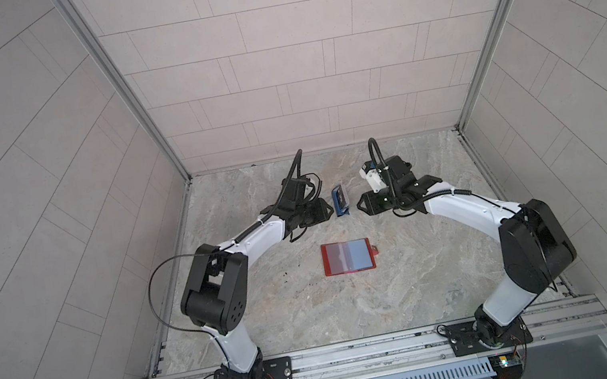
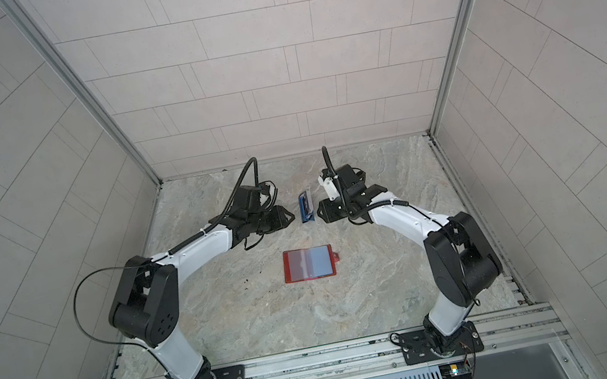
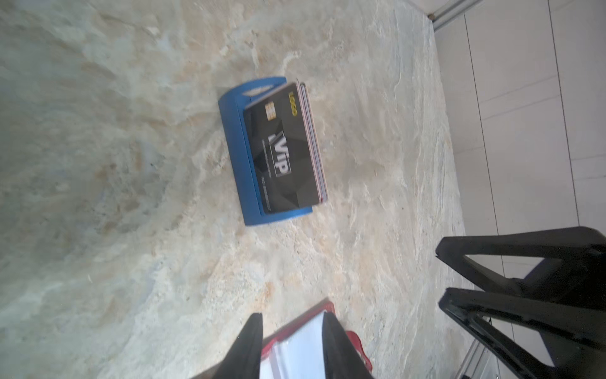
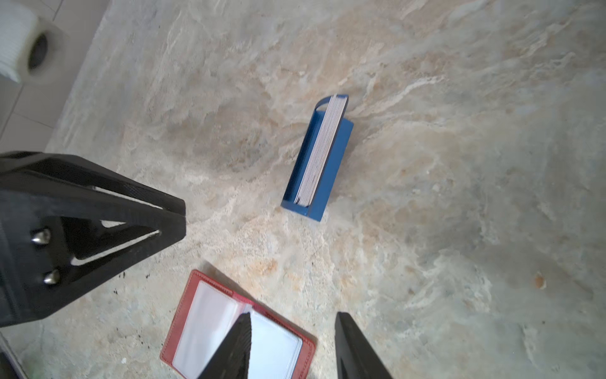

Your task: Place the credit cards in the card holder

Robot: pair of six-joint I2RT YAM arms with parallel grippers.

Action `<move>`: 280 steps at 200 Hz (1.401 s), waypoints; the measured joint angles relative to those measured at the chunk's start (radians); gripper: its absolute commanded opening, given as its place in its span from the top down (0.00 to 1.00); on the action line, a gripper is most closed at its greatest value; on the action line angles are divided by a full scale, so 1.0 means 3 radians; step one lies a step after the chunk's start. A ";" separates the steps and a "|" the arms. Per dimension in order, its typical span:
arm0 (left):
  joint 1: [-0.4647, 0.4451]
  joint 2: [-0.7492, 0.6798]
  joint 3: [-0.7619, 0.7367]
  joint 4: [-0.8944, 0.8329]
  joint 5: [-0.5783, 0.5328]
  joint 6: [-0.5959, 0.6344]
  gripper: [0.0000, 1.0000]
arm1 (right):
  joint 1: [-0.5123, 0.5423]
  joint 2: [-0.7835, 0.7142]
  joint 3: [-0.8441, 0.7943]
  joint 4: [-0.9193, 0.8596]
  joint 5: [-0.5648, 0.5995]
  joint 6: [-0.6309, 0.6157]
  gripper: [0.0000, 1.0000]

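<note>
Card holder (image 4: 181,315) — red leather-look, glossy clear sleeves (image 4: 210,328); stand (image 4: 336,167) — matt blue plastic; tabletop (image 4: 459,197) stone-patterned, matt.

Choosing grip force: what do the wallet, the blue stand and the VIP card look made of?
Wallet: red leather or imitation, matte, with a stitched border; its sleeves are clear glossy plastic. Stand: smooth uniform blue, probably plastic, perhaps painted metal. Card: thin stiff plastic, faint sheen over printed black.

I'm looking down on a marbled grey-beige stone worktop (image 1: 315,315) that is lying inside a booth, with pale tiled walls (image 1: 290,53) rising on three sides. Aluminium posts (image 1: 120,83) are running up the back corners, and soft, even light is washing over everything.
</note>
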 measured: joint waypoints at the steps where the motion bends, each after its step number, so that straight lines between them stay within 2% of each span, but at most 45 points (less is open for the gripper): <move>1: 0.0001 0.0010 0.0009 0.0000 0.0001 0.0000 0.64 | -0.0004 0.0008 0.0009 -0.0001 -0.0004 0.0000 0.55; 43: 0.0109 0.0580 0.0526 -0.0075 0.0095 -0.0006 0.61 | -0.0097 0.0463 0.0495 -0.0219 -0.0188 -0.0013 0.54; 111: 0.0122 0.1291 0.1147 -0.0165 0.0231 -0.0024 0.59 | -0.0155 0.0827 0.0799 -0.0352 -0.0392 0.0060 0.54; 155: 0.0127 0.1404 0.1153 -0.0144 0.0347 -0.0102 0.60 | -0.0161 0.0900 0.0830 -0.0379 -0.0413 0.0074 0.54; 194: 0.0127 0.1503 0.1249 -0.0131 0.0395 -0.0127 0.64 | -0.0161 0.1020 0.0979 -0.0407 -0.0427 0.0081 0.54; 280: 0.0127 0.1526 0.1245 -0.0107 0.0381 -0.0188 0.72 | -0.0144 0.1588 0.1760 -0.0801 -0.0256 0.0066 0.51</move>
